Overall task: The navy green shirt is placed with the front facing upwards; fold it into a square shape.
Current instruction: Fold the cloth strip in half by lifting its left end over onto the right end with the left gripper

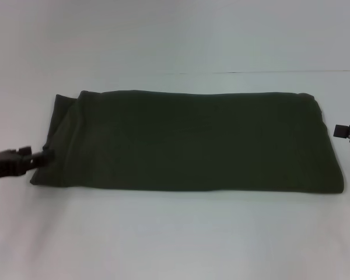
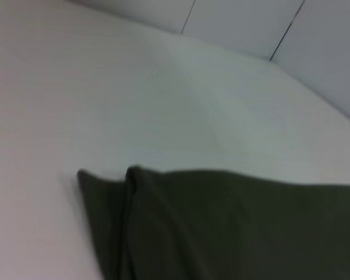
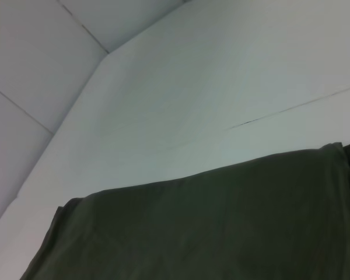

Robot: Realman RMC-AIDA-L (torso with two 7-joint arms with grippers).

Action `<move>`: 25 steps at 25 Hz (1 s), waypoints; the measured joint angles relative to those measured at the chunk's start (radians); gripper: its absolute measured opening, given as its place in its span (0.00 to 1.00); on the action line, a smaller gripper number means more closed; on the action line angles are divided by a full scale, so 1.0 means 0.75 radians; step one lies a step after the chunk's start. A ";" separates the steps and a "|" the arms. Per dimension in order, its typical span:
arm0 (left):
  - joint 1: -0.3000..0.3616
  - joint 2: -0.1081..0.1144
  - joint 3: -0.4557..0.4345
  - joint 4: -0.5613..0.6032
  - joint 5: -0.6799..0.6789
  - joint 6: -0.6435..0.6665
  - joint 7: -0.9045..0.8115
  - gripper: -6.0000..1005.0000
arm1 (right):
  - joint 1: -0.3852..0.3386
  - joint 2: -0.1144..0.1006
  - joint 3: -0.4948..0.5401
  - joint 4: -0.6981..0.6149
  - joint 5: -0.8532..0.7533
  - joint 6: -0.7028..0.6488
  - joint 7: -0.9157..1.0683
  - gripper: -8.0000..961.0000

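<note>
Shirt [image 1: 192, 140] folded into a wide band on the white table [image 1: 175, 239] — plain green side up.

The left gripper [image 1: 45, 156] sits at the band's left end, its tips open above the cloth edge near the layered folds; it does not pinch the fabric. The right gripper [image 1: 349, 133] hangs just off the band's right end — apart from the cloth, its opening not visible.
</note>
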 joint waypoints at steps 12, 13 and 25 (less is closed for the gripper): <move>0.003 -0.002 -0.002 -0.042 0.107 -0.071 0.000 0.69 | 0.004 0.004 -0.008 0.012 -0.001 0.026 0.001 0.85; 0.004 -0.002 -0.002 -0.046 0.110 -0.081 0.000 0.69 | 0.003 0.004 -0.007 0.012 -0.001 0.025 0.001 0.85; -0.002 -0.002 0.010 -0.087 0.143 -0.130 -0.003 0.69 | -0.003 0.009 -0.006 0.012 0.000 0.026 0.001 0.85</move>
